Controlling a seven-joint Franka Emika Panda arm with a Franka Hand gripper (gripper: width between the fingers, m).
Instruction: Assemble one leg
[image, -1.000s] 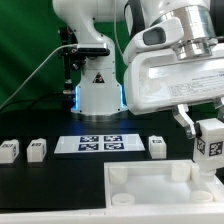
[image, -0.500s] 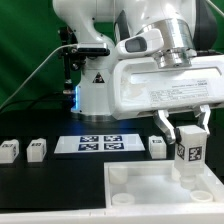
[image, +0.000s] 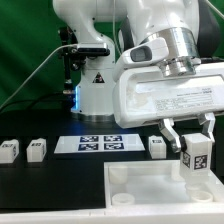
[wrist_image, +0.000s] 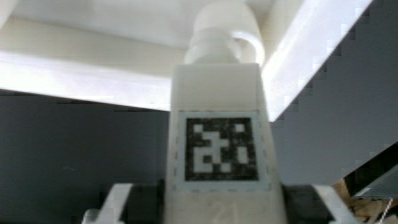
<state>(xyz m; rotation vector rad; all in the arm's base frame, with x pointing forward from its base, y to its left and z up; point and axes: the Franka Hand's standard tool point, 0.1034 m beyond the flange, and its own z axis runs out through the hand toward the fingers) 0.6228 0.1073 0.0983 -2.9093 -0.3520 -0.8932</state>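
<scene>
My gripper (image: 191, 146) is shut on a leg (image: 194, 155), a small white post with a black-and-white tag on its face. I hold it upright over the near right corner of the large white square panel (image: 150, 189). Its lower end is at or just above the corner socket there; I cannot tell if it touches. In the wrist view the leg (wrist_image: 224, 120) fills the middle between my fingers (wrist_image: 128, 204), with the panel's socket (wrist_image: 228, 42) beyond its tip.
Three more legs stand on the table: two at the exterior view's left (image: 9, 150), (image: 37, 149) and one (image: 157, 146) beside the marker board (image: 97, 143). The robot base (image: 97, 90) stands behind it.
My gripper has carried the leg from the exterior view's right edge toward the left and down, then slightly back right, over the panel's near right corner.
</scene>
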